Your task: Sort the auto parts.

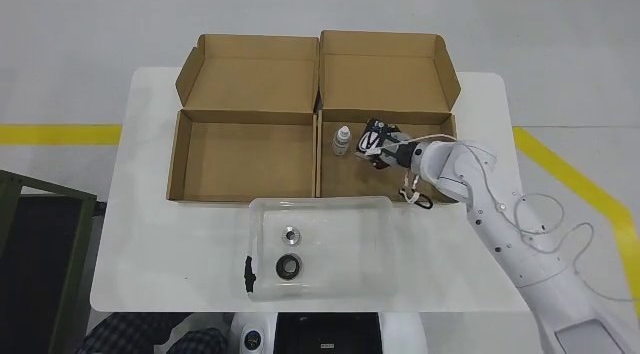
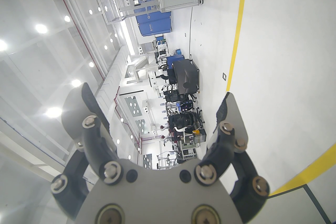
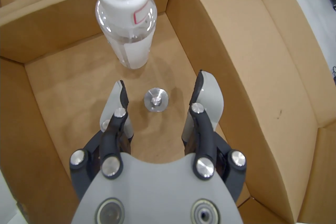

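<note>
My right gripper (image 3: 160, 83) (image 1: 368, 144) hangs open inside the right cardboard box (image 1: 425, 179), with a small silver metal part (image 3: 156, 99) lying on the box floor between its fingers, untouched. A clear bottle with a white cap (image 3: 126, 12) (image 1: 342, 139) stands upright just beyond the part. In the clear plastic bin (image 1: 260, 254) at the table's front lie a small silver part (image 1: 290, 235) and a black ring-shaped part (image 1: 290, 266). My left gripper (image 2: 157, 96) is open and empty, pointing out at the room.
The left cardboard box (image 1: 190, 164) stands next to the right one, both with lids folded back. A small black piece (image 1: 247, 274) sits at the bin's left edge. The white table (image 1: 150, 244) has free room on either side of the bin.
</note>
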